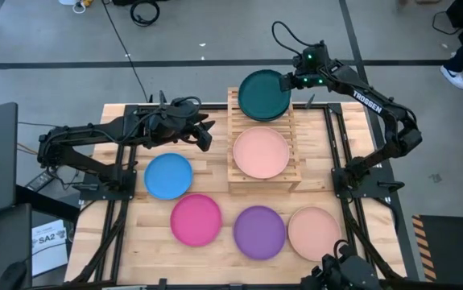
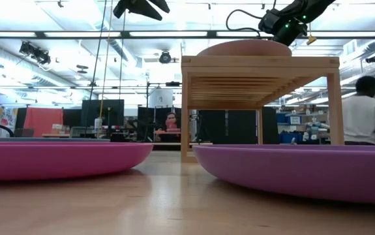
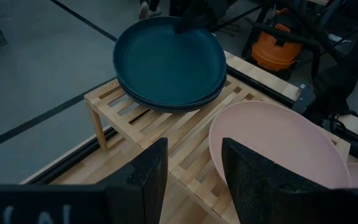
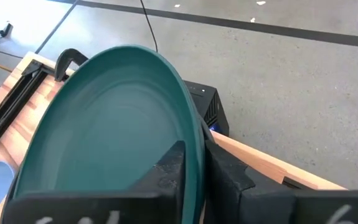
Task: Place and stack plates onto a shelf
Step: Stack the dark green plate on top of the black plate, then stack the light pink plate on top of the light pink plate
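A teal plate point(image 1: 263, 95) is at the far end of the wooden shelf point(image 1: 235, 173), on top of a second dark plate point(image 3: 166, 102). My right gripper point(image 1: 289, 80) is shut on the teal plate's rim. A salmon plate point(image 1: 261, 153) lies flat on the shelf's near part. My left gripper point(image 1: 207, 133) is open and empty, above the table just left of the shelf, and points at the shelf. Blue point(image 1: 168, 176), magenta point(image 1: 196, 219), purple point(image 1: 258, 232) and salmon point(image 1: 314, 232) plates lie flat on the table. My right gripper pinches the teal plate's rim point(image 4: 194, 146) on the plate's far right side, with one finger point(image 4: 166, 171) on the upper face and one point(image 4: 228, 177) outside below the rim. The fingers come from the table's far right. In the left wrist view the plate lies over the dark plate below.
The shelf stands at the middle of the table's far half. Black frame rails point(image 1: 334, 153) run along both sides of the table. In the low view the magenta plate point(image 2: 57, 160) and the purple plate point(image 2: 304, 170) stand close in front of the shelf point(image 2: 259, 72). People are in the room beyond.
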`<state>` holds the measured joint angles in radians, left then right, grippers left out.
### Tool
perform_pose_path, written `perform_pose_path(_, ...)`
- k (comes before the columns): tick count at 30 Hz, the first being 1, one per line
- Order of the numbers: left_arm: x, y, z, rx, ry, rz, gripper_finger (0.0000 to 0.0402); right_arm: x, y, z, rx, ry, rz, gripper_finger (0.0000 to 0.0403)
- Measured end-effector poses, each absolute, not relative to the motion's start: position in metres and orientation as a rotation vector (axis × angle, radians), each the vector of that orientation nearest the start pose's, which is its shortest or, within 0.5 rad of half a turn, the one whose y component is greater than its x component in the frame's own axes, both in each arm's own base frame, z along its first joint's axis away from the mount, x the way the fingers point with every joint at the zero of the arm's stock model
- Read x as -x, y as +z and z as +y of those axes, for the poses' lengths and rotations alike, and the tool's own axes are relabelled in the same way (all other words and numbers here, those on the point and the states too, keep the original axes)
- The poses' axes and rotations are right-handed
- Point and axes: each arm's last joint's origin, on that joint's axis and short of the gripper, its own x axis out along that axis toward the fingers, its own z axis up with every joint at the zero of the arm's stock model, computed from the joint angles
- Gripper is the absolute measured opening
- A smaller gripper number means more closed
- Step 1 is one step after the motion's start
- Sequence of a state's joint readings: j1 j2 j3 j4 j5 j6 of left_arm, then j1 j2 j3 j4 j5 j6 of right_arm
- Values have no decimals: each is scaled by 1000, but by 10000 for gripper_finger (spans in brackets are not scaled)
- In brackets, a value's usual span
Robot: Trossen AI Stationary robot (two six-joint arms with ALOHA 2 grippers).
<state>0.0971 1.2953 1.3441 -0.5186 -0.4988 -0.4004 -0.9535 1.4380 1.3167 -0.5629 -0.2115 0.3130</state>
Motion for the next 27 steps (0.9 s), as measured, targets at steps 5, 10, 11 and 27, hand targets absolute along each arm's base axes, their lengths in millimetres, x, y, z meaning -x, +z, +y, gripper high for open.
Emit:
perform_pose_path(5,-270,387,40,286,668,343,158,-184,334,-249,-674,-805,473,105)
perform_pose_path(10,-270,387,40,286,668,343,158,-184,334,-249,-649,-798,484,152)
perform_pose_path(11,-270,387,40,286,668,343,158,-184,334,-249,-645,-797,485,161)
perform_pose_path(27,-270,387,40,286,668,343,158,-184,334,-250,-588,-815,506,253)
